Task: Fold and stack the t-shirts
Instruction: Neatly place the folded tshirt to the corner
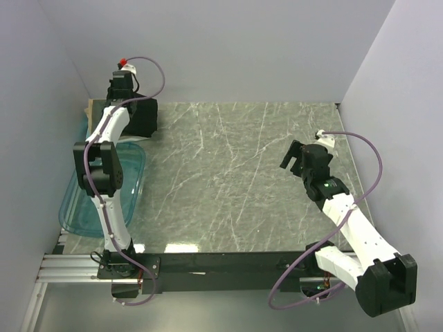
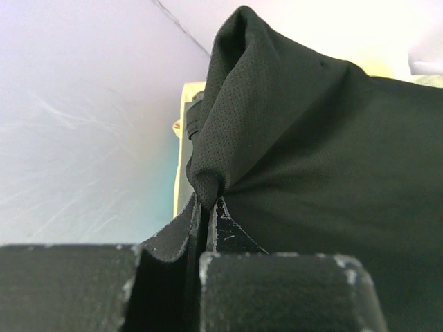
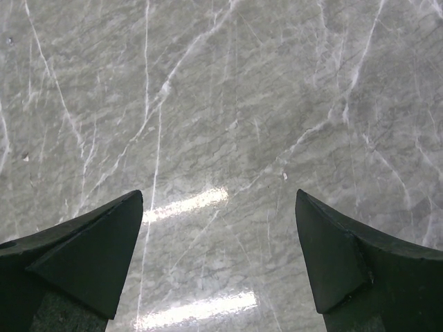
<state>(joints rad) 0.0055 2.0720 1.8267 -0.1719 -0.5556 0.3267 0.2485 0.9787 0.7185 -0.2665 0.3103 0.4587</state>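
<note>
A black t-shirt (image 1: 144, 119) lies bunched at the table's far left corner, partly under my left arm. My left gripper (image 1: 124, 92) sits over it, shut on a raised fold of the black t-shirt (image 2: 325, 173). In the left wrist view the left gripper (image 2: 208, 200) has its jaws pressed together on the pinched cloth. My right gripper (image 1: 293, 156) hovers over the right half of the table, far from the shirt. In the right wrist view the right gripper (image 3: 220, 200) is open, with only bare marble between its fingers.
A clear blue plastic tub (image 1: 135, 181) stands at the left edge, beside the left arm. A tan edge (image 1: 89, 111) shows behind that arm; I cannot tell what it is. The grey marble table (image 1: 235, 180) is walled at the back and on both sides.
</note>
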